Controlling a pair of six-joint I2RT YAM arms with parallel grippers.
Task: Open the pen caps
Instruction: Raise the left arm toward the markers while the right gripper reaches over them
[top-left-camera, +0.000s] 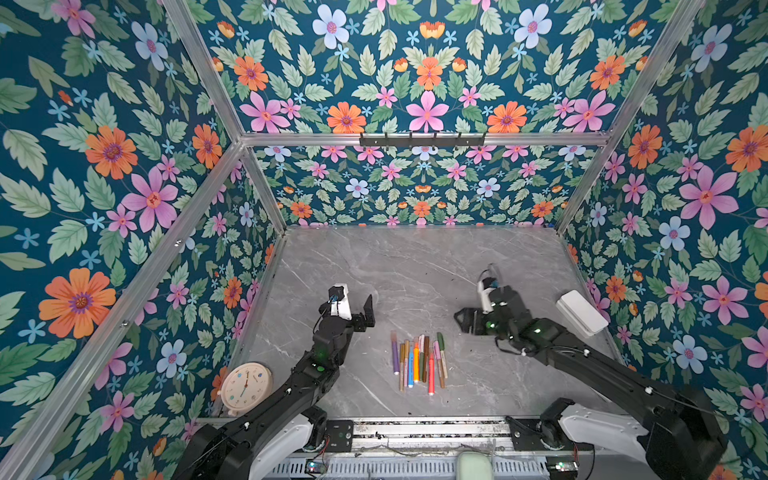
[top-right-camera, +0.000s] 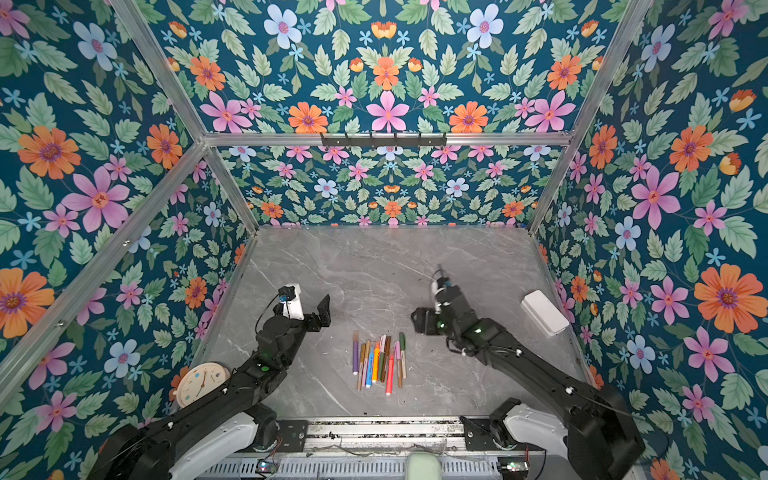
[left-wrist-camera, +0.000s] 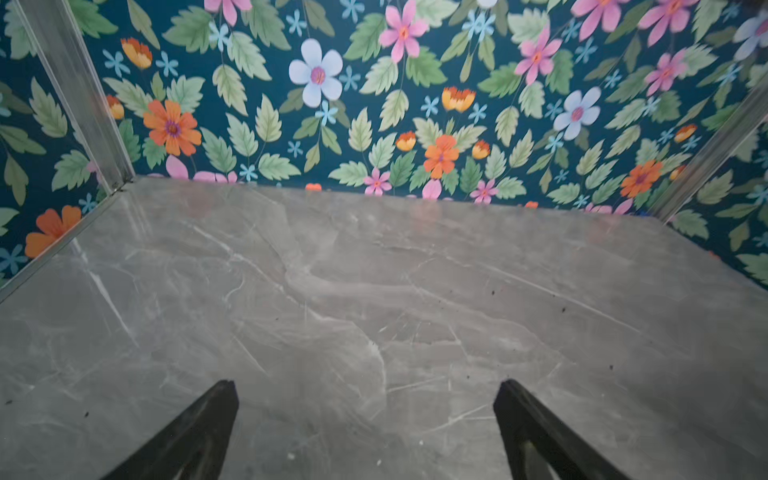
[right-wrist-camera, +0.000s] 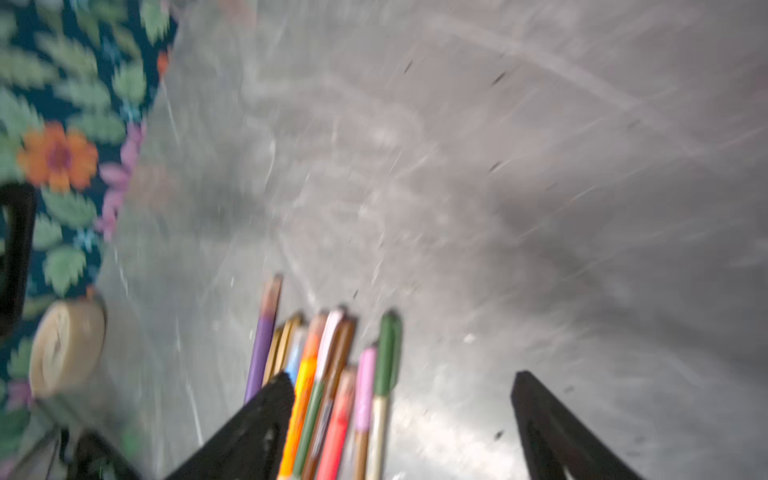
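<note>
A bundle of about ten thin, coloured marker pens (top-left-camera: 419, 359) is lying side by side, touching, near the middle of the front edge of the grey marble-patterned tabletop (top-left-camera: 415, 270). The short stubby plastic pen caps (right-wrist-camera: 388, 353) are judged to be seated on their pens, since no loose cap is being shown in any view.

The left fingers (left-wrist-camera: 208, 424) are being held wide apart over bare tabletop, between the bundle and the left edge, with nothing between them. The right fingers (right-wrist-camera: 257, 419) are also being held apart and empty, hovering just beyond the bundle's back end on the side of the right edge. In the blurred right wrist view the cap ends are being seen beside one finger.

The step in hand is judged to be the reach for a first pen. It is best done by singling out an outer pen, such as the green-capped one nearest the right edge, so that its neighbours are not being dragged along. The body should be clamped by one pair of fingers and the cap by the other. The pull should then be made straight along the pen.

No container is holding the pens. A white rectangular box (top-left-camera: 582, 312) is resting by the right edge, closed, so its contents cannot be told.
</note>
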